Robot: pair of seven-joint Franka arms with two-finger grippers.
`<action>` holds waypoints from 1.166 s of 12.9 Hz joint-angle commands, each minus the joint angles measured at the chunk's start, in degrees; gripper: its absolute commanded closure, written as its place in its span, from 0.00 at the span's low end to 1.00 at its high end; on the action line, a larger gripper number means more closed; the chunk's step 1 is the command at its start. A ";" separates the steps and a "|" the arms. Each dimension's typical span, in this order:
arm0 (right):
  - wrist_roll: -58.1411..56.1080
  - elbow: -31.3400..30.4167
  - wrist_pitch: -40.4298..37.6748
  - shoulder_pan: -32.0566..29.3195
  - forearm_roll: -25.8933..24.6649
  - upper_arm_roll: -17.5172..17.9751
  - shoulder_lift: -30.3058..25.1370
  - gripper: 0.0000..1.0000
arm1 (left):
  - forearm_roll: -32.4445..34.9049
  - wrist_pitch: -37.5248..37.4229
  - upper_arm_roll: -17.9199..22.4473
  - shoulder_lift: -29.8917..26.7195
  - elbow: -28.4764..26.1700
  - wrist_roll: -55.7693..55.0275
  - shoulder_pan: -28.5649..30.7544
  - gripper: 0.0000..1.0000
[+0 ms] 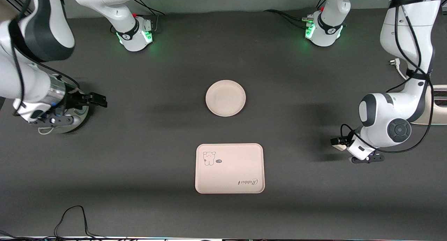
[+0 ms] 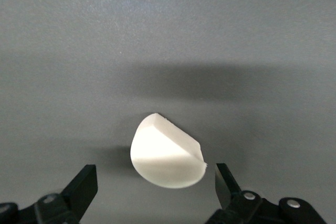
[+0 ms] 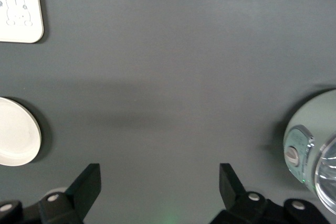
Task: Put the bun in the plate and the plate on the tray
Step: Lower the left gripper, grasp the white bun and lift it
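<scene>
The plate [image 1: 225,98] is lying flat near the middle of the dark table [image 1: 300,199], farther from the front camera than the tray [image 1: 229,168], and it is holding nothing. The tray is lying flat well apart from the plate, directly nearer to that camera, its bear drawing toward the right arm's end and its script toward the left arm's end; its surface is bare.

The left gripper [image 1: 336,141] is hanging low toward the left arm's end of the table. In the left wrist view its fingers [image 2: 84,184] are standing spread apart, and the bun [image 2: 166,152] is lying on the table between them, tilted with its flat face angled upward and its rounded side toward the fingers. Neither finger is touching the bun.

The right gripper [image 1: 99,100] is moving at the right arm's end of the table, over the dark surface beside a round pale-green device [image 3: 313,145]. In the right wrist view its fingers [image 3: 86,184] are likewise standing wide apart and holding nothing; the plate's edge [image 3: 18,131] and a corner of the tray [image 3: 20,7] are showing in that view.
</scene>
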 commanded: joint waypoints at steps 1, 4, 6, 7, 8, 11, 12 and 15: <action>0.86 1.84 -0.87 3.13 -1.13 -0.38 1.42 0.00 | -0.95 1.90 0.05 0.81 -0.54 0.54 0.16 0.00; 1.21 1.84 -1.58 3.31 -0.79 -0.38 1.51 0.00 | -0.95 2.96 0.05 1.78 -0.54 0.54 0.07 0.02; 3.66 2.10 -1.23 5.14 -0.96 -0.38 2.38 0.00 | -1.03 2.88 -0.03 1.69 -0.54 0.54 0.07 0.93; 3.68 2.19 -1.23 5.76 -1.13 -0.38 2.39 0.00 | -1.03 2.88 -0.03 1.69 -0.46 0.54 -0.01 1.00; 3.68 2.37 -1.23 5.86 -1.14 -0.38 2.39 0.00 | -1.03 2.88 -0.03 1.69 -0.46 0.45 0.07 1.00; 3.76 2.37 0.26 5.68 -1.22 -0.47 3.44 0.00 | -1.03 1.65 -0.03 0.64 -0.46 0.62 0.16 1.00; 3.76 2.37 0.79 5.77 -1.14 -0.47 3.53 0.00 | -1.03 0.60 -0.03 -0.75 -0.46 0.89 0.33 1.00; 3.85 2.37 1.06 5.77 -1.14 -0.47 3.79 0.00 | -0.95 -10.00 0.05 -8.73 -0.80 0.63 0.77 1.00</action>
